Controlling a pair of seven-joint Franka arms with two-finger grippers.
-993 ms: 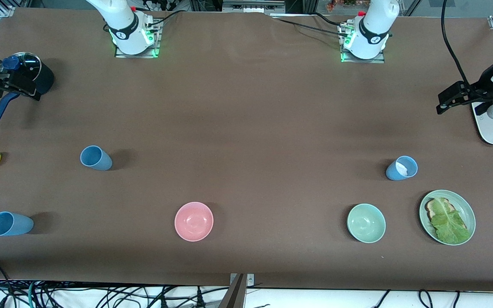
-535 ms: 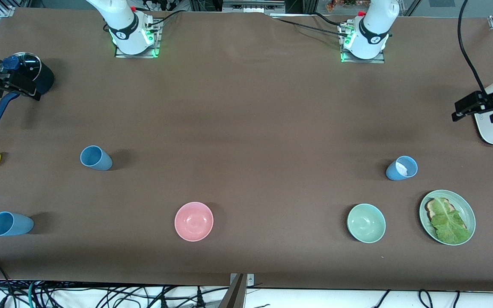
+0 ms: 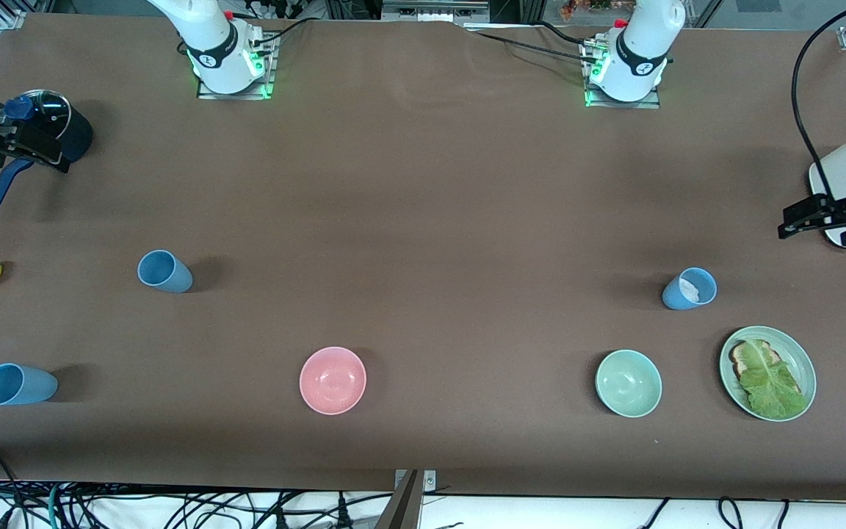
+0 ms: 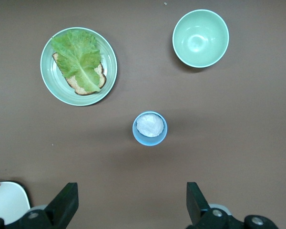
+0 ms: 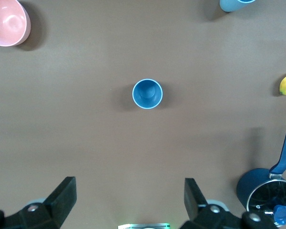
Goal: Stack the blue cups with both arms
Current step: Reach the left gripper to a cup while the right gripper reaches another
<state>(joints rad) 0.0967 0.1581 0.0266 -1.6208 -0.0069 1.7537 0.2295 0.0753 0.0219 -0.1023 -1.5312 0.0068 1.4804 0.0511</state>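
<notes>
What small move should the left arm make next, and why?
Probably lower the left gripper toward the blue cup with white inside. Its fingers are open and empty, and that cup stands upright on the table ahead of them, apart from the green bowl and the plate. The right gripper, also open, hangs over the saucepan and faces another blue cup.

Three cups stand apart on the table (image 3: 423, 184): one cup (image 3: 689, 288) toward the left arm's end, two (image 3: 164, 271) (image 3: 17, 384) toward the right arm's end. Two bowls (image 3: 333, 380) (image 3: 628, 383) are set nearer the front camera, with a plate (image 3: 797, 353) beside one.
</notes>
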